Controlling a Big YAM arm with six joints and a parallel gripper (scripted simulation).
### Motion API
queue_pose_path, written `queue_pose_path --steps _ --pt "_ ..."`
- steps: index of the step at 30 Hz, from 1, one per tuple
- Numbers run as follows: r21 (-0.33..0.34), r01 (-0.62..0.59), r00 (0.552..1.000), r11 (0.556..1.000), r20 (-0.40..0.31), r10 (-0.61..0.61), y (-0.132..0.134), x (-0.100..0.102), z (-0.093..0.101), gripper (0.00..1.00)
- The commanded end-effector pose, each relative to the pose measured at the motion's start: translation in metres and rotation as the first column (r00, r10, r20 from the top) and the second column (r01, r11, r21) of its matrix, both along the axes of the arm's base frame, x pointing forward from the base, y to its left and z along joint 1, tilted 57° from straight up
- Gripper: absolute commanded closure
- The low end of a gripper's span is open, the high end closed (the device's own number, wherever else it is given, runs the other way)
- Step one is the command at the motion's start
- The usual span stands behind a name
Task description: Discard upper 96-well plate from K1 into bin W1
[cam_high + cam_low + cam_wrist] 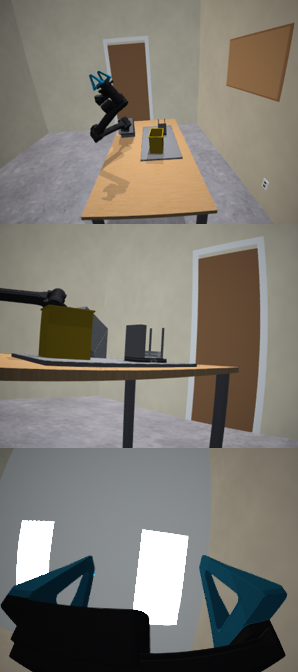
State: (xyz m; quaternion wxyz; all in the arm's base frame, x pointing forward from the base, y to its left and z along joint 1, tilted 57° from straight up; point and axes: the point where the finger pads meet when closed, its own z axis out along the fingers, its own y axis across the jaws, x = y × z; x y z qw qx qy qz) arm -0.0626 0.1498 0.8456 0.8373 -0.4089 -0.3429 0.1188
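Observation:
The yellow bin W1 stands upright on a grey mat on the table; it also shows in the exterior view. The dark stack rack K1 stands just behind the bin, with two thin posts. In the exterior view the rack holds clear plates low between its posts; I cannot tell the two plates apart. My gripper is open and empty, raised high to the left of the table and pointing up. In the wrist view its blue fingers frame only ceiling and lights.
The arm's base sits on the table's far left edge, beside the mat. A brown door is behind the table. A cork board hangs on the right wall.

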Motion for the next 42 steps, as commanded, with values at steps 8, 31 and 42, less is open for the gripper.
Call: queue_pose_path --steps 8,31,42 --pt "-0.004 0.0 1.0 1.0 -0.004 0.0 0.003 0.002 0.0 0.0" --pt "-0.088 -0.012 0.973 0.996 -0.232 -0.009 0.053 0.069 0.003 0.0" --pt "-0.089 -0.005 0.95 0.996 -0.313 -0.023 0.071 0.099 0.008 0.0"
